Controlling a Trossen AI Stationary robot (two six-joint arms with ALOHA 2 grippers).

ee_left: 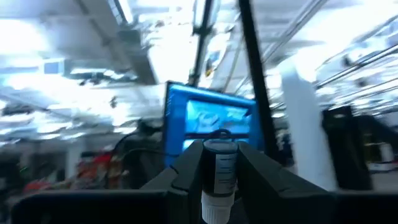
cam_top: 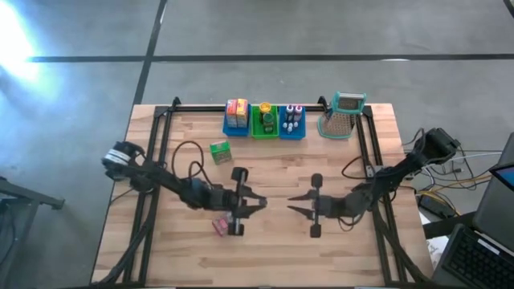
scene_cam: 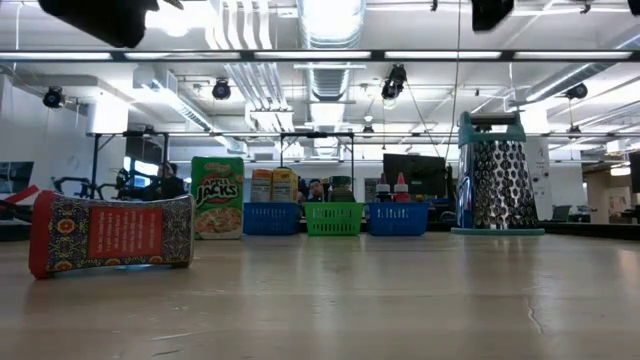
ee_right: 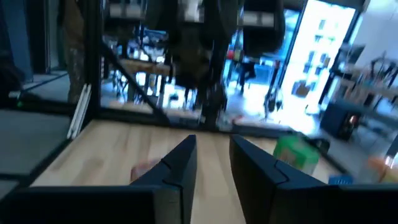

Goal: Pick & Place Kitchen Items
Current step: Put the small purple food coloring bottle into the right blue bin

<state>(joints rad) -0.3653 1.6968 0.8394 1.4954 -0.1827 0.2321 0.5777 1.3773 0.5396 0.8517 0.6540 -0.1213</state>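
Observation:
My left gripper (cam_top: 255, 201) is over the table's middle, pointing toward the right arm, and is shut on a small dark bottle (ee_left: 219, 168) with a white cap. My right gripper (cam_top: 292, 204) faces it from the right; it is open (ee_right: 212, 163) and holds nothing. A pink-red packet (cam_top: 222, 226) lies flat on the table just near of the left gripper and shows large in the low view (scene_cam: 110, 234). A green box (cam_top: 220, 150) stands upright farther back (scene_cam: 217, 197). Yellow-red boxes (cam_top: 237, 107) and small bottles (cam_top: 293, 112) sit in the bins. My left gripper has the bottle pinched between its two fingers (ee_left: 186, 174), which lie across the bottle's sides. The white cap (ee_left: 216, 208) points down and the dark labelled body (ee_left: 221, 158) points up. The fingers tilt upward, and the bottle is lifted clear of the table.
Three bins stand in a row at the far edge: blue (cam_top: 234, 126), green (cam_top: 264, 130), blue (cam_top: 292, 131). A metal grater with a teal handle (cam_top: 343, 116) stands to their right. Bare wood lies near of the grippers. Black frame rails run along both table sides.

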